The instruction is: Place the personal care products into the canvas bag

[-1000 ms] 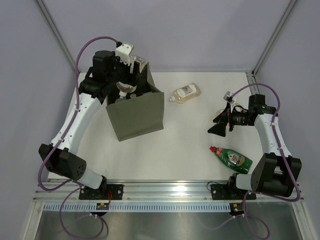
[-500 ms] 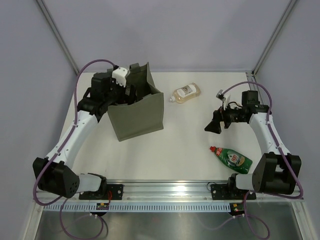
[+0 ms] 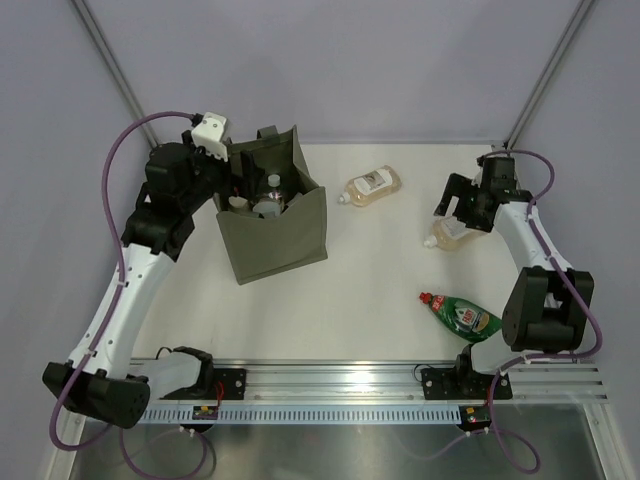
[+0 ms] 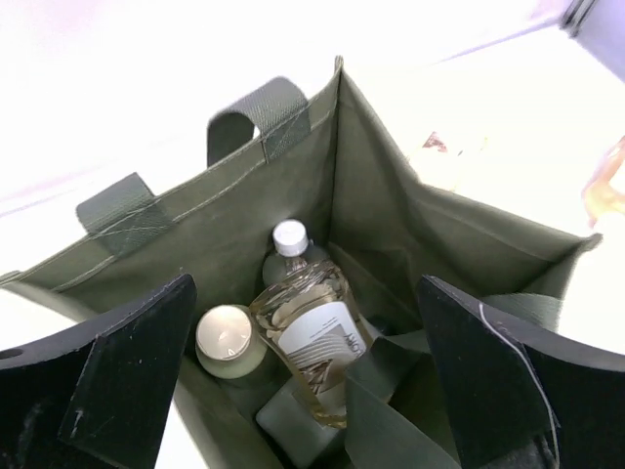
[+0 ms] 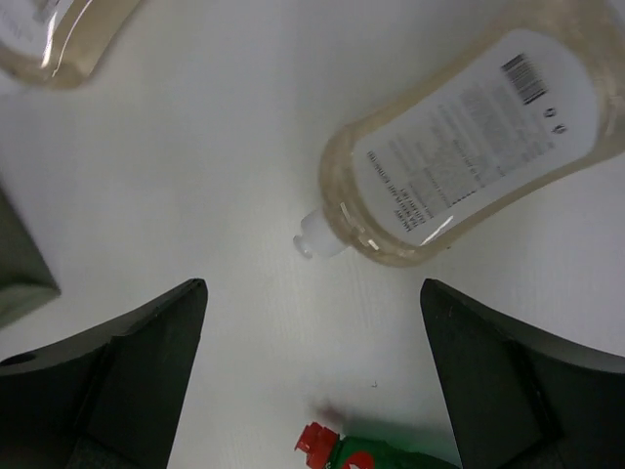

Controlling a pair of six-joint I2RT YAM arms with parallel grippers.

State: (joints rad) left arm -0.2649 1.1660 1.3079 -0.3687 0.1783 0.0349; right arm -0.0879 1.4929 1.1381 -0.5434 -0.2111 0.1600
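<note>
Jaws wide on the right tool [image 3: 462, 205], nothing between them, and it hangs over the amber bottle [image 3: 450, 232], which lies flat on the counter [image 3: 380, 280] at the far right. From the wrist view, that bottle's white cap sits just ahead of the gap between the fingertips and its body slants away up and right. The green bottle [image 3: 465, 317] lies nearer the arm bases, red cap toward the tool. A second amber bottle [image 3: 372, 186] rests between the tool and the canvas bag [image 3: 280, 235]. The left tool [image 4: 303, 283] is released too, poised above the open bag; inside, a third amber bottle [image 4: 311, 342] leans beside the silver-topped jar [image 4: 225, 334]
</note>
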